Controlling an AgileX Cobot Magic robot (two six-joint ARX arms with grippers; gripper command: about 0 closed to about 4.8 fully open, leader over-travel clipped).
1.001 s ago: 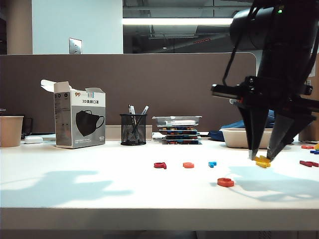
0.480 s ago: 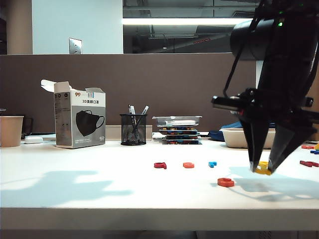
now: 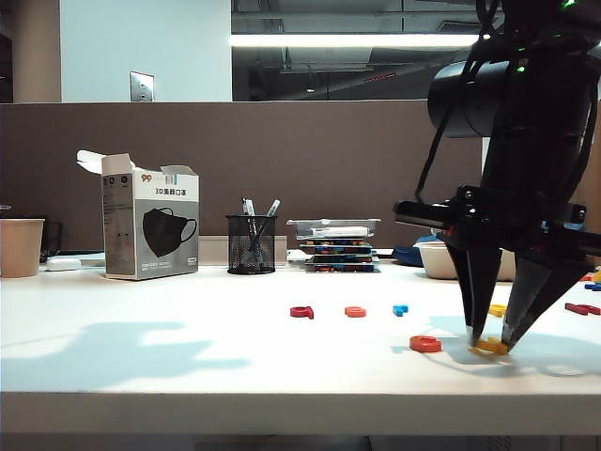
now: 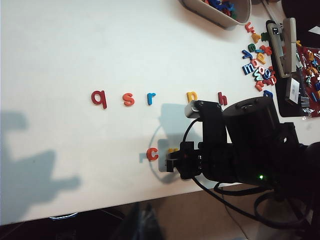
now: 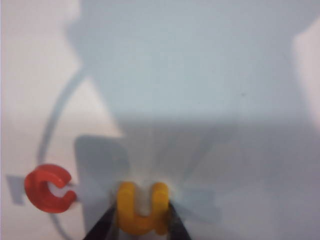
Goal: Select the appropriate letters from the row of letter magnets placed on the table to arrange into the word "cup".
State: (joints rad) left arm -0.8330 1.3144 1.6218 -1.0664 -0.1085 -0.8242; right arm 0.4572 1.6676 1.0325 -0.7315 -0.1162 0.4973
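Nearest the front edge of the table [image 3: 188, 376], at the lower right of the exterior view, the right gripper [image 3: 492, 344] points straight down with its two dark fingers clenched on the yellow "u" [image 5: 142, 207], which sits at or just above the tabletop. In the right wrist view the "u" has its open end turned away from the fingers, one arm against each finger. Just beside it, to the left in the exterior view, lies the orange-red "c" [image 3: 424, 344], flat, its opening facing the "u" [image 3: 489, 346].

Farther back runs the row of letter magnets [image 4: 155, 97]: dark red "q" [image 4: 98, 98], orange "s" [image 4: 128, 99], blue "r" [image 4: 151, 98], yellow "p" [image 4: 192, 96] and red "h" [image 4: 222, 98], side by side across the table.

The left gripper is shut and empty, but its height cannot be told.

Along the back stand a mask box [image 3: 150, 225] and a pen cup [image 3: 251, 244].
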